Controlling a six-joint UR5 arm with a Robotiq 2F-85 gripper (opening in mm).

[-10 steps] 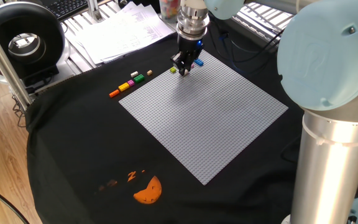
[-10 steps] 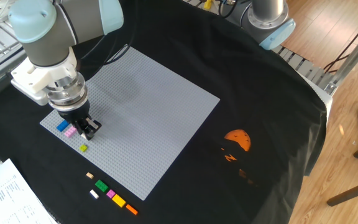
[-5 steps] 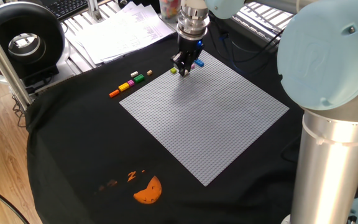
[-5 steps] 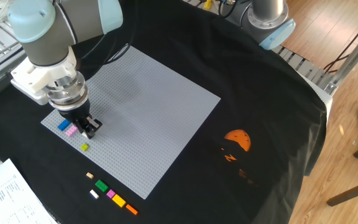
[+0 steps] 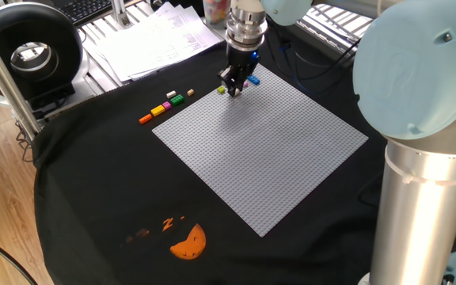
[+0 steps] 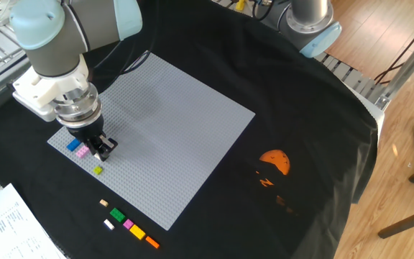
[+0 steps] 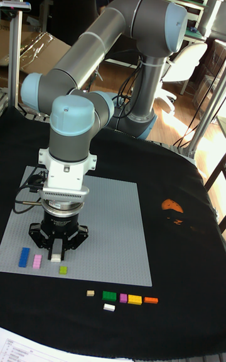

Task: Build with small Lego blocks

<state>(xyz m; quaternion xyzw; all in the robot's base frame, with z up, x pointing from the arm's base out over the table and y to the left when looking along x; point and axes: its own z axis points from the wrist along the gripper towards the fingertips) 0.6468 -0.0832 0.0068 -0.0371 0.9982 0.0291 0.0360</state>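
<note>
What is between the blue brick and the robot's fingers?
A pink brick sits between the blue brick and the fingers, all on the grey baseplate. The tall fixed view shows it best.

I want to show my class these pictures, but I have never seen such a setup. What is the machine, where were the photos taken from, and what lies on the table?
The machine is a robot arm with jointed tubes, ending in a two-finger gripper. Two cameras look at the table from opposite sides; the tall picture faces the arm head-on. A black cloth covers the table, with a grey studded baseplate on it. On the plate by the gripper sit a blue brick, a pink brick and a small yellow-green brick. Off the plate lies a row of tiny bricks: tan, green, white, pink, yellow, orange. The fingers seem to pinch a small white piece, low over the plate. An orange half-round print decorates the cloth.
</note>
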